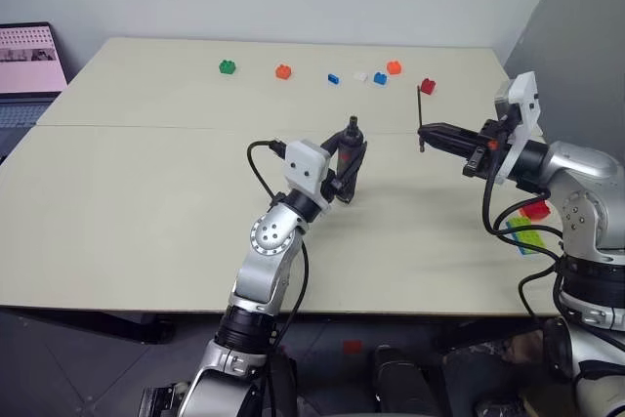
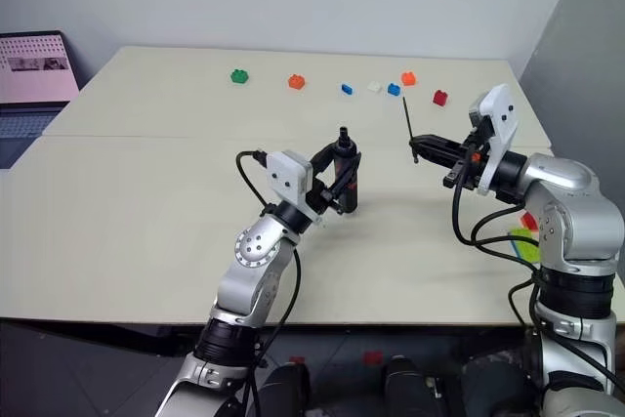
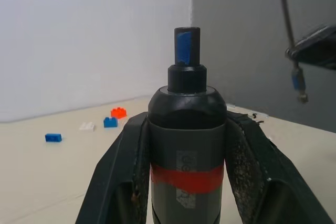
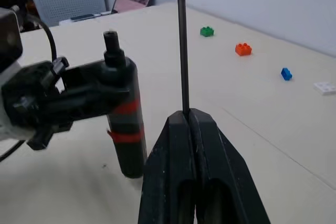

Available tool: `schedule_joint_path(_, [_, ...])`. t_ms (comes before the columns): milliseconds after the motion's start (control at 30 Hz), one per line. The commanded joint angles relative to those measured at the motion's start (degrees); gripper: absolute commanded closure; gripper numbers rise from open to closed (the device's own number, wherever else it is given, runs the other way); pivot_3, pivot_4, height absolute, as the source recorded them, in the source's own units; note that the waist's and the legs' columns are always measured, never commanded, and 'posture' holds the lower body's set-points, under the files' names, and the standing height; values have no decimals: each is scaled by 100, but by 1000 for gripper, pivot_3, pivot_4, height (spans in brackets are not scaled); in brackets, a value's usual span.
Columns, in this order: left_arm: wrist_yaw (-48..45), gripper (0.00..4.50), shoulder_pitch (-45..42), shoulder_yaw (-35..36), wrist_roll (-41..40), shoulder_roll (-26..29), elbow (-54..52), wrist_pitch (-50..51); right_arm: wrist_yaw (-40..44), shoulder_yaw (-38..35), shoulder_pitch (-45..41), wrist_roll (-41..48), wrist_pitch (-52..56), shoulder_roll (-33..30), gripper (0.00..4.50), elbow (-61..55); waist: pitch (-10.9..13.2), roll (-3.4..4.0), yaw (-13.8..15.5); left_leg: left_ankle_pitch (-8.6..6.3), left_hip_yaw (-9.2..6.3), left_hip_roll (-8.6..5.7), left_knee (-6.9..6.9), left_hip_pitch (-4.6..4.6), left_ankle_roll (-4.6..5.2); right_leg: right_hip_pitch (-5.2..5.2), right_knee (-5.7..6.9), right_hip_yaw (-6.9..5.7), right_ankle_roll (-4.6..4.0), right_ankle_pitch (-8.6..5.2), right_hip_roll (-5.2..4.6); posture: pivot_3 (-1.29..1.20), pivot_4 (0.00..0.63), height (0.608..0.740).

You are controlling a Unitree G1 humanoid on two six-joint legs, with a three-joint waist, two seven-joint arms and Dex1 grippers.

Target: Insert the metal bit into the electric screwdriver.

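Note:
My left gripper (image 1: 348, 169) is shut on the electric screwdriver (image 1: 350, 151), a dark grey body with red bands. It stands upright over the middle of the table, and its blue-marked nose (image 3: 186, 46) points up. To its right, my right gripper (image 1: 424, 131) is shut on the metal bit (image 1: 420, 104), a thin grey rod held nearly upright. Most of the rod stands above the pads and a short end hangs below them. In the right wrist view the bit (image 4: 182, 40) stands beside the screwdriver (image 4: 126, 114), apart from it. Its upper end is higher than the nose.
Several toy bricks lie along the table's far side: green (image 1: 228, 66), orange (image 1: 283, 71), blue (image 1: 333, 78), white (image 1: 360, 76), red (image 1: 427, 87). A laptop (image 1: 29, 61) sits off the far left. Coloured pieces (image 1: 527, 227) lie by the table's right edge, under my right arm.

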Motion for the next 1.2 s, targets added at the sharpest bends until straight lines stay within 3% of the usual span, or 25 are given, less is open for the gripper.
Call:
schedule_joint_path(33, [-34,2881,-160,-48,-20,-110,-92,-247,-447,-194,-81,481,177,120,4500,-397,0,0,2,0,0,0,-1,-1,0,0,0,0,0,0,0,0,150,740])
schedule_joint_path(633, [-682,2881,-1,-56,-320,92,-349,-74,-928,39,-206,1472,158,34,4500,-378,0,0,2,0,-1,0,-5,-4,0,-1,-4,-1,-3,-3,0,0,150,740])
schedule_joint_path(933, [-1937,2881,-309,231,-1663,989,-995,1554,-798,5,-364,2153,135,-65,4500,-447,1,1,-6,-1,-1,2,-7,-8,1,-7,-4,-1,-6,-5,1,0,150,740])
schedule_joint_path(1200, [-2572,2881,-298,246,-2017,1322,-1187,1775,-560,111,-311,2391,-411,221,4500,-424,1,2,-9,-1,-1,3,-11,-9,1,-9,-5,-2,-7,-6,1,0,150,740])
